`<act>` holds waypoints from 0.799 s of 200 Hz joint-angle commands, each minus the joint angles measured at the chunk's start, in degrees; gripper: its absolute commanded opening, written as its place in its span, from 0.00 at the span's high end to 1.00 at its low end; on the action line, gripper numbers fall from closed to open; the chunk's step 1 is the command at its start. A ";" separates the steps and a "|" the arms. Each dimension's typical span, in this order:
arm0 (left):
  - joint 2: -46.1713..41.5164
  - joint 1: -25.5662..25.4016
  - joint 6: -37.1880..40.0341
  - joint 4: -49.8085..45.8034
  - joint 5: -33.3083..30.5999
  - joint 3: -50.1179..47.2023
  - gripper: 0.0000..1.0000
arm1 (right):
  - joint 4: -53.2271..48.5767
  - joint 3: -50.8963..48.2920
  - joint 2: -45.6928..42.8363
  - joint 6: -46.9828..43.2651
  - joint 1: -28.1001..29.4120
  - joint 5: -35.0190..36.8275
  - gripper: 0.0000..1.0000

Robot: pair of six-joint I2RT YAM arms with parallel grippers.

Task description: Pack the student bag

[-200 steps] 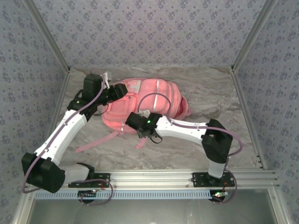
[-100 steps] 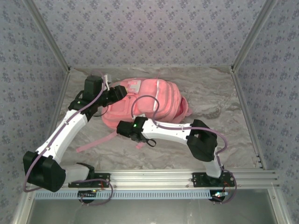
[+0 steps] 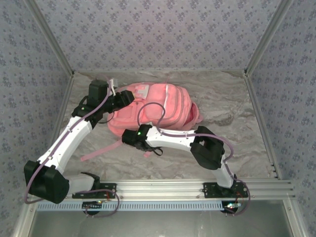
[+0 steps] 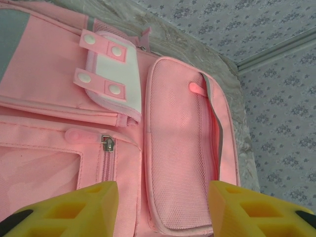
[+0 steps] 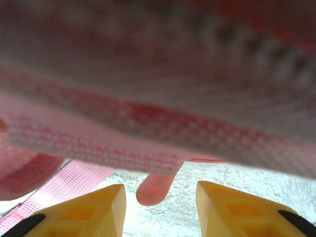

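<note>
Right arm had swung leftward along the near edge of the student bag (image 3: pixel 158 106) since a second ago; its elbow had folded in toward the table's middle. Left arm position unchanged over the same interval.

Student bag lay flat on the marbled table (image 3: pixel 232 113), in the far-left half, with one pink strap (image 3: pixel 101 150) trailing toward the near-left.

Left gripper (image 3: pixel 127 97) sat over the bag's left end. Left wrist view: left gripper (image 4: pixel 160 212) had its yellow fingers (image 4: pixel 94 207) half open, nothing between them and no contact with the fabric evident. Beyond them: a mesh side pocket (image 4: pixel 180 148), a white flap with snap studs (image 4: pixel 116 74) and a metal zip pull (image 4: pixel 107 144).

Right gripper (image 3: pixel 129 139) was pressed up against the bag's near edge, around its middle. Right wrist view: right gripper (image 5: pixel 159 197) parted, tips well apart. A small pink tab (image 5: pixel 153 190) hung down between the tips, touching neither. Bag fabric (image 5: pixel 148 98) was blurred and very close above it; pink strap webbing (image 5: pixel 54 185) lay at lower left. Whether the tab was a zip pull could not be told from the blur.
</note>
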 commanded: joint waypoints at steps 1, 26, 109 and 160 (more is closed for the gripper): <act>-1.15 0.41 -0.48 1.77 1.12 -0.04 0.49 | -1.45 1.59 1.41 0.74 -0.26 1.52 0.60; -0.99 0.50 -0.57 1.80 1.27 0.07 0.49 | -2.67 2.04 1.33 1.25 -0.78 3.64 0.72; -0.14 0.85 -0.55 1.95 1.32 -0.08 0.50 | 2.76 -4.07 -5.24 -0.05 0.02 1.96 0.99; -0.45 1.29 0.44 0.54 -0.22 0.19 0.50 | 19.85 -21.47 -19.16 -1.55 -2.39 -3.01 1.00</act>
